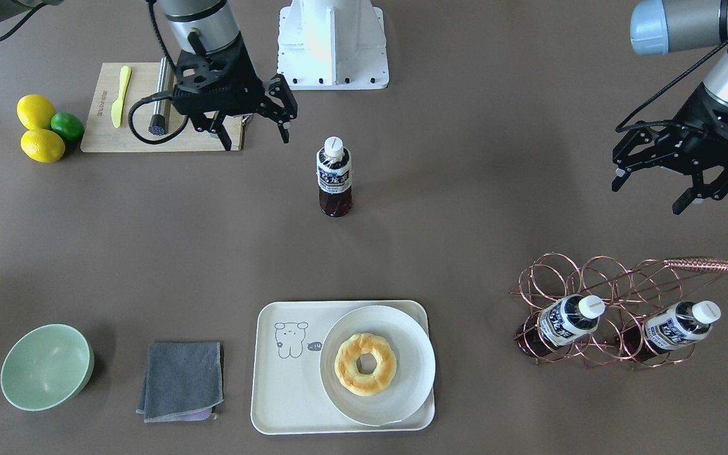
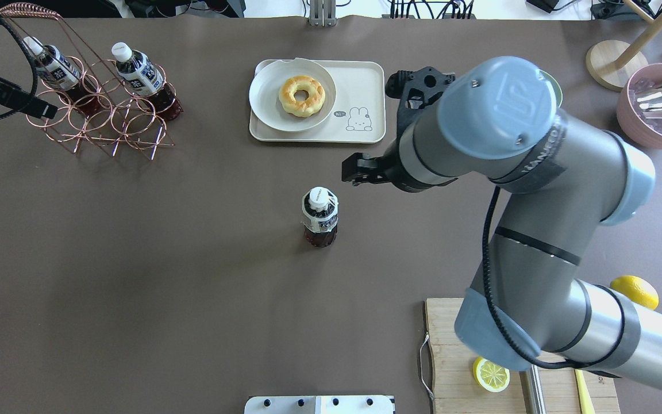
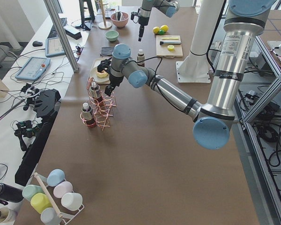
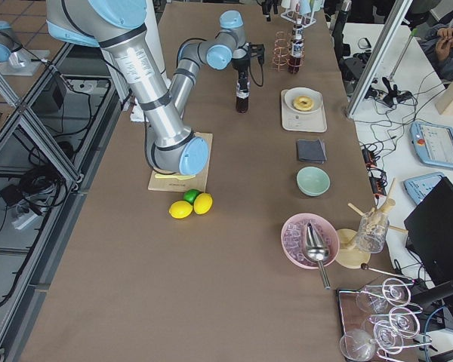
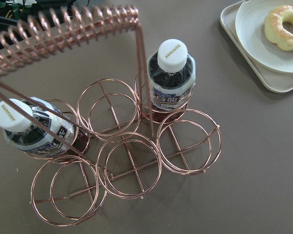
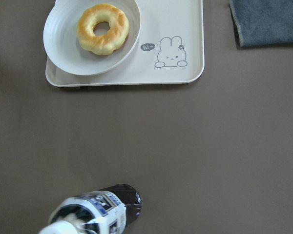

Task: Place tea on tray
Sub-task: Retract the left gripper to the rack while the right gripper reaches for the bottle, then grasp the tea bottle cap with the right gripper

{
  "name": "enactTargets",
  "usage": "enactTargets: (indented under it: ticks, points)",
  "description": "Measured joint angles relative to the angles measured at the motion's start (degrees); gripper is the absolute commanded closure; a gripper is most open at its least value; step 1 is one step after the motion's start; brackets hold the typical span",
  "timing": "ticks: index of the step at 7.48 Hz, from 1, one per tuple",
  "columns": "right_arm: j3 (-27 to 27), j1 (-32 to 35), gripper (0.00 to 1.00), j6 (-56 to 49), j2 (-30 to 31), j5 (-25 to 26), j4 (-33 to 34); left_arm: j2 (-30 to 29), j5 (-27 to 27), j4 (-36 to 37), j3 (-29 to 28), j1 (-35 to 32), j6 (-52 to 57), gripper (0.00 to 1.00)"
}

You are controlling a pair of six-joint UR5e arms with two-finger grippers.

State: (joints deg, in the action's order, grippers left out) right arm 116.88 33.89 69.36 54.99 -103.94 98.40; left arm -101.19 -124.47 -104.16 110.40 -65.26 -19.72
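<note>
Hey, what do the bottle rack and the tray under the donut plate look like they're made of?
The rack looks like thin metal wire with a shiny copper or rose-gold finish: open rings that glint. The tray looks like matte cream plastic or melamine, perhaps bamboo fibre: smooth moulded rim, rounded corners, printed drawing. Which one, I cannot tell.
</note>
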Motion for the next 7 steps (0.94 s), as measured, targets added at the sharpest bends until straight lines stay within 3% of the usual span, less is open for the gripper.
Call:
enactTargets:
  ticks: [2,5,7]
  points:
    - [-5.3,-4.2,0.05,4.4,-8.1,4.3,2.8,0.8,-0.1,-1.9,-0.8,-0.1,0.1,0.04]
    - [-13.3,-6.2,0.30,5.9,-14.7,6.3,3.0,2.2,-0.2,-4.1,-0.6,-0.1,-0.4,0.04]
    - [-15.2,-6.5,0.36,6.0,-15.8,6.8,3.2,2.5,-0.2,-4.3,-0.3,-0.1,-0.6,0.04]
